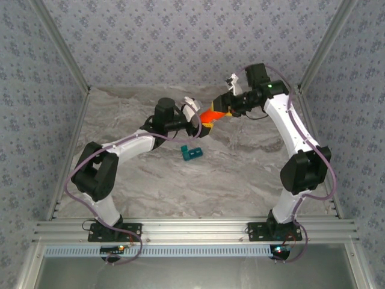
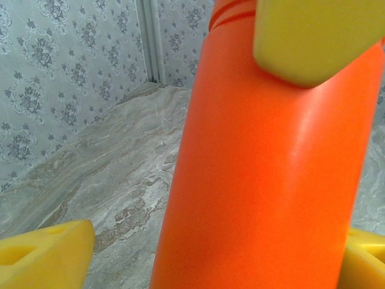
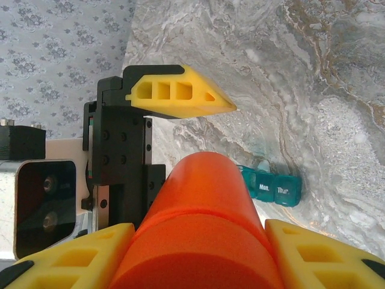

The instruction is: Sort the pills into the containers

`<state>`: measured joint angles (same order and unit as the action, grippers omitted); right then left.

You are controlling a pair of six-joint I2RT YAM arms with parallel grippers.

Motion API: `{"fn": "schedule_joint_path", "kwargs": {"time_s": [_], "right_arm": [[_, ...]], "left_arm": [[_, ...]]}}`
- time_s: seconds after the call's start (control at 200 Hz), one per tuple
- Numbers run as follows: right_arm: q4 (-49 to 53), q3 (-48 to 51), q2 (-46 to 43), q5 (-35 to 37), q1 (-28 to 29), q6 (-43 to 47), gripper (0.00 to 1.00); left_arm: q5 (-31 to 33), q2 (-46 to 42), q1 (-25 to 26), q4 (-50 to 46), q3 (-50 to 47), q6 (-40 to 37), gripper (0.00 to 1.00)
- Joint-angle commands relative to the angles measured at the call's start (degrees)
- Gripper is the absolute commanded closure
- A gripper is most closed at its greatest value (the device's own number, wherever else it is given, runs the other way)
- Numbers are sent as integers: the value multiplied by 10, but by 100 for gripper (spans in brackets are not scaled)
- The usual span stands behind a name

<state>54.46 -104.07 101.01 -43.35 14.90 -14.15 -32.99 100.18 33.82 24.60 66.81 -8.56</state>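
The right gripper (image 3: pixel 198 247) clamps an orange bottle (image 3: pixel 204 198) whose far end sits between the wide-open left gripper (image 2: pixel 210 259) fingers, teal pill box (image 3: pixel 271 188) below.

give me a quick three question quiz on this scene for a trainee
1. True or false: the right end effector grips the orange bottle.
2. Which day label can be read on the teal pill box? A) Mon. B) Sat. C) Sun.
3. Fill in: the left end effector has its jaws ____ around the orange bottle.
Key: 1 true; 2 A; 3 open.
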Motion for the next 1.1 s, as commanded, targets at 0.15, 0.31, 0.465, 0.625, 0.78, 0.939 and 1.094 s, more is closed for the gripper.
{"fn": "schedule_joint_path", "kwargs": {"time_s": [0.15, 0.31, 0.465, 0.625, 0.78, 0.939, 1.094], "right_arm": [[0, 3, -12, -27, 7, -11, 72], [-6, 7, -12, -28, 8, -13, 72], [-7, 10, -12, -31, 8, -15, 72], [-9, 13, -15, -33, 5, -17, 72], [-21, 20, -20, -39, -2, -24, 73], [-26, 29, -24, -40, -4, -28, 73], [-33, 37, -25, -43, -5, -30, 73]], "left_arm": [[-31, -6, 11, 21, 19, 5, 12], [-36, -1, 19, 17, 29, 6, 13], [-43, 5, 20, 13, 35, 10, 19], [-46, 4, 21, 1, 32, 10, 22], [-40, 5, 21, -10, 27, 10, 21], [-38, 7, 21, -12, 26, 14, 20], [-42, 11, 20, -15, 37, 16, 25]]}}
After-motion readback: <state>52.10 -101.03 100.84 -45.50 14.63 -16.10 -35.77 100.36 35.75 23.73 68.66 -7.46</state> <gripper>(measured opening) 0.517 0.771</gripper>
